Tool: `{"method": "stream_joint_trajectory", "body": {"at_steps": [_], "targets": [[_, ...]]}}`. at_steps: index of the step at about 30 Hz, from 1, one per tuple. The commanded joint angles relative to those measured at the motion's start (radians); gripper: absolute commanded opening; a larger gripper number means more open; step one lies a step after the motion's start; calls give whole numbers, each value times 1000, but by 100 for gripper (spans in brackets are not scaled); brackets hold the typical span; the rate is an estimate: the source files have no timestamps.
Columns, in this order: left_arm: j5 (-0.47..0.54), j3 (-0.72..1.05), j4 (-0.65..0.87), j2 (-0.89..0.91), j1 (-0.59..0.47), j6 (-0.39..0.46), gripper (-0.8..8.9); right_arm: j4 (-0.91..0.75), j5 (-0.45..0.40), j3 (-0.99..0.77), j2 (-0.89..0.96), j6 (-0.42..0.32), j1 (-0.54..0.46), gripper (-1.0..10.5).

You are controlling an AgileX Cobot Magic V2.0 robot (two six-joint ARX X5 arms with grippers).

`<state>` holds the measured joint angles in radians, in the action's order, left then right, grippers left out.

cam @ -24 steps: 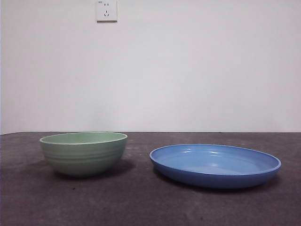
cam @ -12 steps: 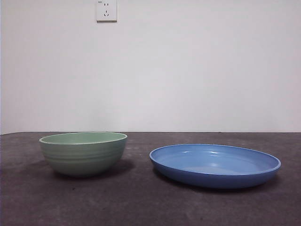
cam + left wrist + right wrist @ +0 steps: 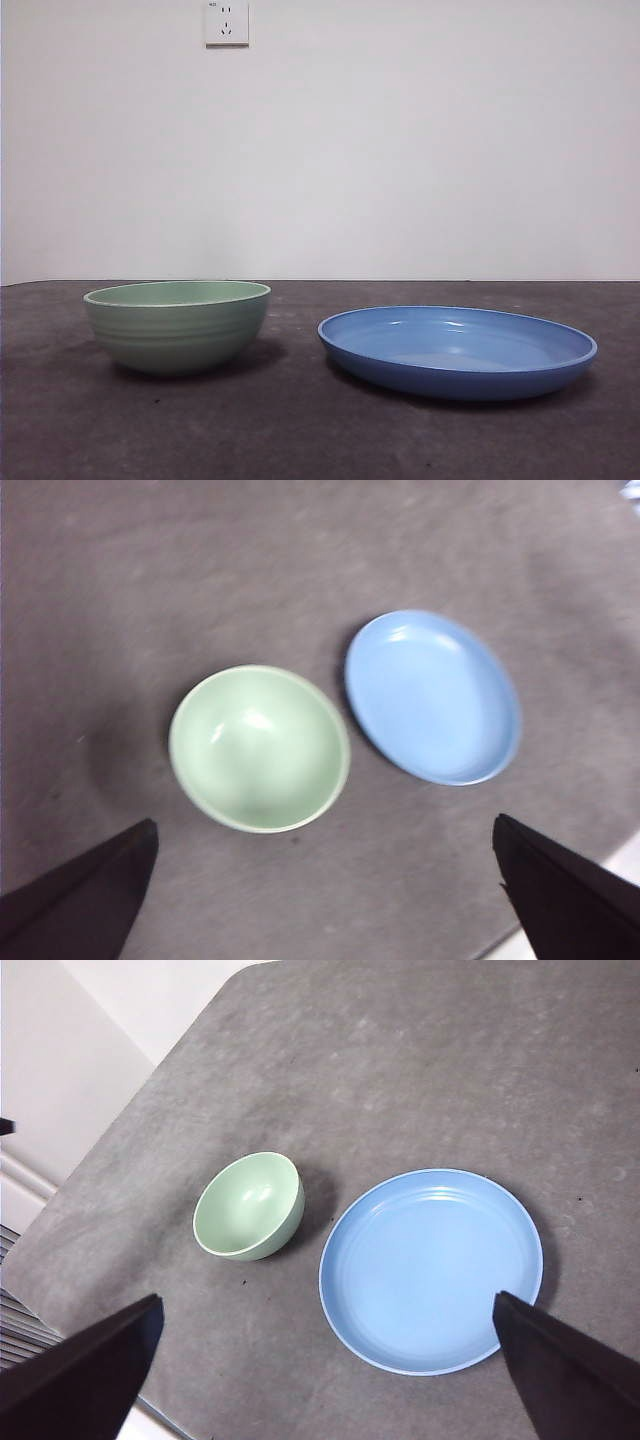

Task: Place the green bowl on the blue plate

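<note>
The bowl (image 3: 178,325) sits upright and empty on the table (image 3: 300,430), just beside the plate (image 3: 457,351) but not touching it; I see a strip of bare grey surface between them. The plate also lies empty and flat. From my left wrist camera, the left gripper (image 3: 325,900) hangs high above the bowl, jaws spread wide, grasping nothing. The right gripper (image 3: 325,1375) hangs above the plate, jaws likewise released. A wall socket (image 3: 227,22) is mounted behind.
</note>
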<state>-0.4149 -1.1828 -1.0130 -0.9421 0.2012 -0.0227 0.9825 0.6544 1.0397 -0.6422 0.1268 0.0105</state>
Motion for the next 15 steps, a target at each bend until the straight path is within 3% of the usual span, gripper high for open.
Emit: {"method": "stream_joint_trajectory", "body": {"at_steps": [1, 5, 15], "targets": [[59, -19, 10, -63, 3, 11, 652, -9, 3, 18, -3, -7, 2, 618], [140, -19, 11, -170, 3, 11, 652, -8, 4, 18, -3, -7, 2, 618], [156, -19, 61, -475, 4, -1, 646, -8, 4, 18, -3, -7, 2, 618]]}}
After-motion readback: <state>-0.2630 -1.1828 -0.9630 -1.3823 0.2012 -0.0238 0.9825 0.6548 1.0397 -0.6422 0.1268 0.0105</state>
